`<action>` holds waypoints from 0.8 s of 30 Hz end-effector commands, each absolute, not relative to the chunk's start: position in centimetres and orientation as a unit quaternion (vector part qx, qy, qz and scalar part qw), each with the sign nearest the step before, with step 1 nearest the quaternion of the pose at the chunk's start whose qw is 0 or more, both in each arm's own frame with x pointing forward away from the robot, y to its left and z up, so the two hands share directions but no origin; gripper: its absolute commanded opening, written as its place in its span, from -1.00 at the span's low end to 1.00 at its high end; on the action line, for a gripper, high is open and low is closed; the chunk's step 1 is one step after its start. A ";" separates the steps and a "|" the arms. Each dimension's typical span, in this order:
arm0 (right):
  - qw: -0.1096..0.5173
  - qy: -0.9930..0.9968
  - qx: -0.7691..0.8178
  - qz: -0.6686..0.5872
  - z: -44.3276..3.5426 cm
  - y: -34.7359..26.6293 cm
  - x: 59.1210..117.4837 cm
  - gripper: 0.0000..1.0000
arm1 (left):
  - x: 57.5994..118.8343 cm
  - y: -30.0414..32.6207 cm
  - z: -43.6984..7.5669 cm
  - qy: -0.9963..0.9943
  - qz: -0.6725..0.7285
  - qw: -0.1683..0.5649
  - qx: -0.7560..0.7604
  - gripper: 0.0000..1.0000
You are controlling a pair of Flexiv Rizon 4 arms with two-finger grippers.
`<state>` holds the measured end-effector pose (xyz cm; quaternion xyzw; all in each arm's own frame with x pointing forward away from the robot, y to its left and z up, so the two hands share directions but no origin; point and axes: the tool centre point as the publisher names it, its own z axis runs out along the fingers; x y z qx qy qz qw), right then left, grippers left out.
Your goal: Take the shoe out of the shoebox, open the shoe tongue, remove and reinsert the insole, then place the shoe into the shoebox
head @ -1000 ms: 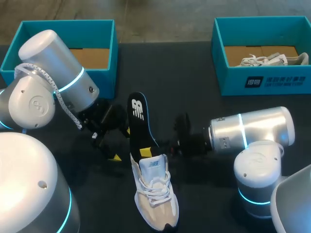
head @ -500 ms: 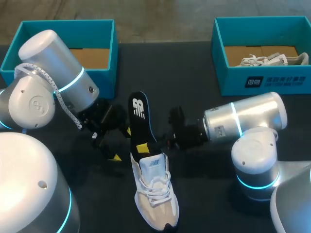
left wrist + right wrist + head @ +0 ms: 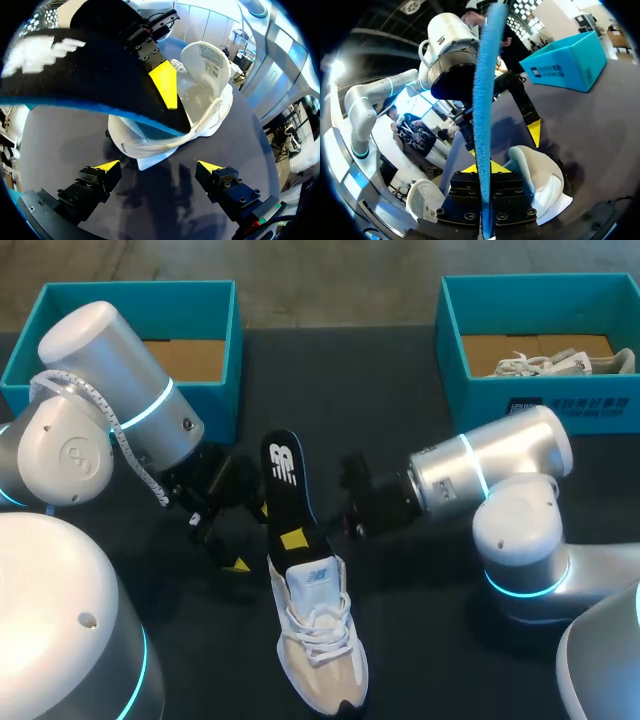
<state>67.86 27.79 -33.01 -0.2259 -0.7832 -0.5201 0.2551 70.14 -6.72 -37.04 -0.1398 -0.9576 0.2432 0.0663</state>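
A white and beige shoe [image 3: 315, 640] lies on the dark table, toe toward me. Its black insole [image 3: 285, 478], blue underneath, sticks up and out of the heel opening. My right gripper [image 3: 294, 540] is shut on the insole just above the heel. In the right wrist view the insole [image 3: 487, 90] stands edge-on, pinched between the gripper [image 3: 489, 167] tips. My left gripper [image 3: 236, 558] stands open beside the shoe's heel, holding nothing. In the left wrist view the gripper [image 3: 159, 167] is apart from the shoe [image 3: 205, 95], and the insole [image 3: 85, 75] arches above it.
A teal shoebox [image 3: 220, 335] stands at the back left, partly behind my left arm. A second teal shoebox [image 3: 545, 400] at the back right holds another shoe [image 3: 555, 363].
My right arm has swung leftward toward the shoe's heel, and its gripper has closed on the insole. The left arm and the shoe have stayed put.
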 end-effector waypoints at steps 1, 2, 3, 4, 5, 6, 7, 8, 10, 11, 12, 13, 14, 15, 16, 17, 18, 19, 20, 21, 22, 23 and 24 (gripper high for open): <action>0.270 -0.785 -0.224 -0.511 -33.3 27.7 68.4 -1.00 | 70.1 -6.7 -37.0 -0.958 0.242 0.066 -0.140 1.00; 0.277 -0.783 -0.223 -0.511 -33.4 27.6 68.4 -1.00 | 70.1 -6.7 -37.0 -0.958 0.242 0.066 -0.140 1.00; 0.280 -0.781 -0.224 -0.511 -33.5 27.5 68.4 -1.00 | 70.1 -6.7 -37.0 -0.958 0.242 0.066 -0.140 1.00; 0.281 -0.780 -0.225 -0.511 -33.6 27.5 68.4 -1.00 | 70.1 -6.7 -37.0 -0.958 0.242 0.066 -0.140 1.00; 0.285 -0.779 -0.225 -0.511 -33.7 27.4 68.4 -1.00 | 70.1 -6.7 -37.0 -0.958 0.242 0.066 -0.140 1.00; 0.286 -0.779 -0.226 -0.511 -33.8 27.4 68.4 -1.00 | 70.1 -6.7 -37.0 -0.958 0.242 0.066 -0.140 1.00; 0.287 -0.778 -0.227 -0.510 -33.9 27.3 68.4 -1.00 | 70.1 -6.7 -37.0 -0.958 0.242 0.066 -0.140 1.00; 0.291 -0.776 -0.226 -0.511 -34.0 27.3 68.3 -1.00 | 70.1 -6.7 -37.0 -0.958 0.242 0.066 -0.140 1.00; 0.294 -0.775 -0.225 -0.512 -34.2 27.2 68.1 -1.00 | 70.1 -6.7 -37.0 -0.958 0.242 0.066 -0.140 1.00; 0.296 -0.775 -0.224 -0.512 -34.3 27.2 68.0 -1.00 | 70.1 -6.7 -37.0 -0.958 0.242 0.066 -0.140 1.00; 0.297 -0.774 -0.224 -0.512 -34.3 27.1 67.9 -1.00 | 70.1 -6.7 -37.0 -0.958 0.242 0.066 -0.140 1.00; 0.298 -0.774 -0.225 -0.511 -34.4 27.1 67.8 -1.00 | 70.1 -6.7 -37.0 -0.958 0.242 0.066 -0.140 1.00; 0.300 -0.774 -0.225 -0.510 -34.5 27.1 67.7 -1.00 | 70.1 -6.7 -37.0 -0.958 0.242 0.066 -0.140 1.00; 0.301 -0.774 -0.225 -0.510 -34.5 27.1 67.6 -1.00 | 70.1 -6.7 -37.0 -0.958 0.242 0.066 -0.140 1.00; 0.302 -0.773 -0.225 -0.509 -34.6 27.1 67.5 -1.00 | 70.1 -6.7 -37.0 -0.958 0.242 0.066 -0.140 1.00; 0.304 -0.773 -0.226 -0.508 -34.6 27.0 67.4 -1.00 | 70.1 -6.7 -37.0 -0.958 0.242 0.066 -0.140 1.00; 0.306 -0.773 -0.227 -0.507 -34.7 27.0 67.3 -1.00 | 70.1 -6.7 -37.0 -0.958 0.242 0.066 -0.140 1.00; 0.308 -0.773 -0.228 -0.506 -34.8 27.0 67.2 -1.00 | 70.1 -6.7 -37.0 -0.958 0.242 0.066 -0.140 1.00; 0.309 -0.773 -0.229 -0.505 -34.9 27.0 67.1 -1.00 | 70.1 -6.7 -37.0 -0.958 0.242 0.066 -0.140 1.00; 0.311 -0.773 -0.230 -0.503 -34.9 27.0 67.1 -1.00 | 70.1 -6.7 -37.0 -0.958 0.242 0.066 -0.140 1.00; 0.312 -0.773 -0.231 -0.502 -35.0 27.0 67.0 -1.00 | 70.1 -6.7 -37.0 -0.958 0.242 0.066 -0.140 1.00; 0.314 -0.773 -0.232 -0.499 -35.1 27.0 66.9 -1.00 | 70.1 -6.7 -37.0 -0.958 0.242 0.066 -0.140 1.00; 0.316 -0.774 -0.233 -0.497 -35.2 27.0 66.8 -1.00 | 70.1 -6.7 -37.0 -0.958 0.242 0.066 -0.140 1.00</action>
